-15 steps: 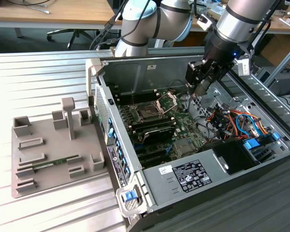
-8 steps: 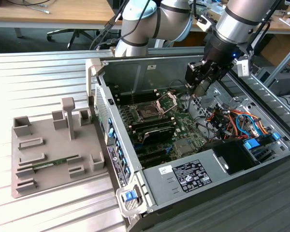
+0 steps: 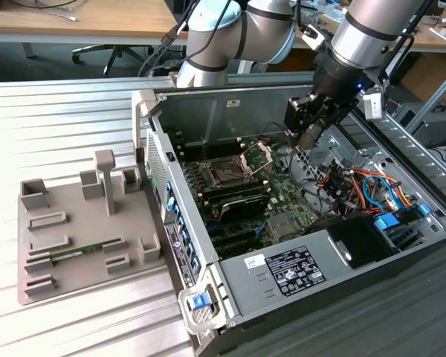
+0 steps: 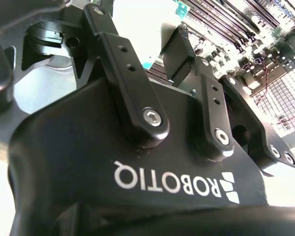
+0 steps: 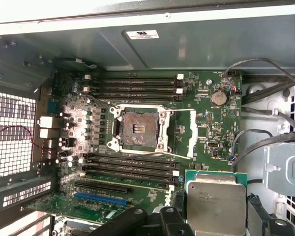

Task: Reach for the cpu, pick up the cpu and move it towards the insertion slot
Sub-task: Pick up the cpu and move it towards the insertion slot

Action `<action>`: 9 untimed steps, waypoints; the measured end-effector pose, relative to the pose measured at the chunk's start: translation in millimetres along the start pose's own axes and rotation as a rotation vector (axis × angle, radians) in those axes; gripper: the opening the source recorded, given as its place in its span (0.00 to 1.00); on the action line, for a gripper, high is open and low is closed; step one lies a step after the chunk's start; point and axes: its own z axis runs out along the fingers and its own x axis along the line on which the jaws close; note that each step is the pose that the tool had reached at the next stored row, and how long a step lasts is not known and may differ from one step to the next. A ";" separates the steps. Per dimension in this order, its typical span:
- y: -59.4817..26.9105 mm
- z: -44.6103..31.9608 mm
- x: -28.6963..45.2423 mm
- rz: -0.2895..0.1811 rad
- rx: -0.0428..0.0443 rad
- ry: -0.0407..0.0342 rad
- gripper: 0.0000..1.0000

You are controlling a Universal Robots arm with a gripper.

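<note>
The cpu (image 5: pixel 216 199) is a flat square chip with a silvery face and a thin rim, seen close up in the first wrist view. Dark fingers (image 5: pixel 173 219) flank it, and my gripper (image 5: pixel 216 221) is shut on it. In the exterior view my gripper (image 3: pixel 309 132) hangs inside the open computer case with a pale grey piece, the cpu (image 3: pixel 311 141), at its tip. The insertion slot (image 5: pixel 137 130) is a dark square socket in a silver frame, with its bracket (image 5: pixel 193 132) swung open. In the exterior view the insertion slot (image 3: pixel 227 174) lies to the left of and below my gripper, a gap apart.
Long black memory slots (image 5: pixel 132 83) run on both sides of the socket. Bundled cables (image 3: pixel 357 186) and a power supply (image 3: pixel 297 268) fill the case's near right. The case wall (image 3: pixel 230 111) stands behind. A grey fixture block (image 3: pixel 82 238) with a green memory stick (image 3: pixel 82 251) sits outside the case.
</note>
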 end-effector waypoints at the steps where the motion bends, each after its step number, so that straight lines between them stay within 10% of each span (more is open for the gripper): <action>1: 0.0 0.4 0.0 0.000 0.0000 -0.0001 0.55; 9: -0.1 3.3 0.0 0.000 0.0000 0.0000 0.55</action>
